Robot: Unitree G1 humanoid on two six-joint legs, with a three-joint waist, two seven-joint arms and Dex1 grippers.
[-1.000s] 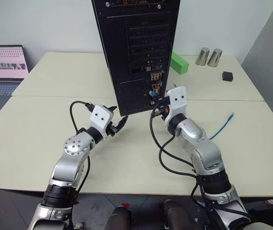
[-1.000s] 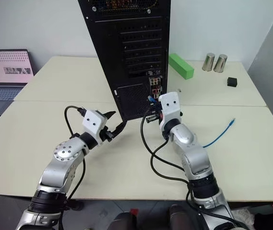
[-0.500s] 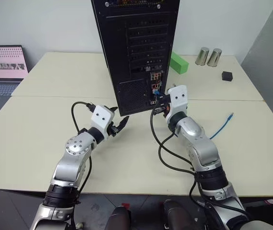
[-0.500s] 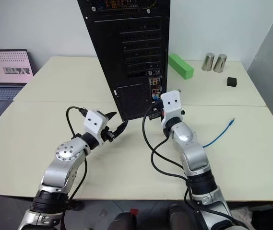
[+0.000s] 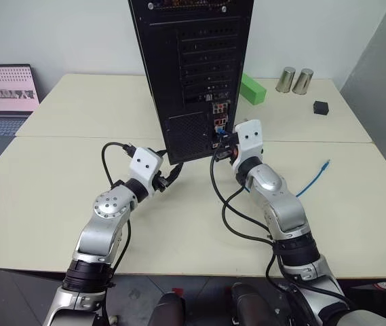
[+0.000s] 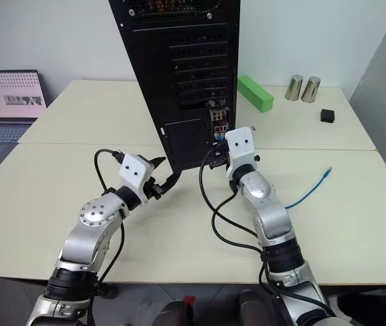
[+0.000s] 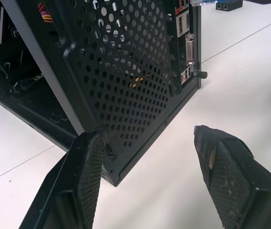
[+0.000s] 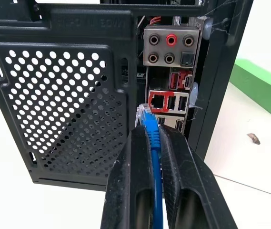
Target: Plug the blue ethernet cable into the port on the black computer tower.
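So the right claw point(image 8: 155, 157) is clamped tight on the blue ethernet cable point(image 8: 152, 138), with the clear plug poking out just past the fingertips. It sits right in front of the connector strip on the back of the black computer tower point(image 5: 193, 75), which stands upright on the desk point(image 5: 64, 176). In the right wrist view the plug tip is just beside and a touch below the port point(image 8: 157, 100), the squarish socket with the red surround.

To do this bit well, I'd say nudge the plug up and slightly across until it squares with the opening, keep it straight, then push in steadily. Going in crooked could jam it against the metal plate.

The left claw point(image 7: 149, 162) is spread wide and holding nothing. One finger point(image 7: 90, 162) looks right against the tower's bottom corner, maybe bracing it, though I can't tell for sure.

The cable's loose end point(image 5: 325, 164) lies on the desk off to the right.
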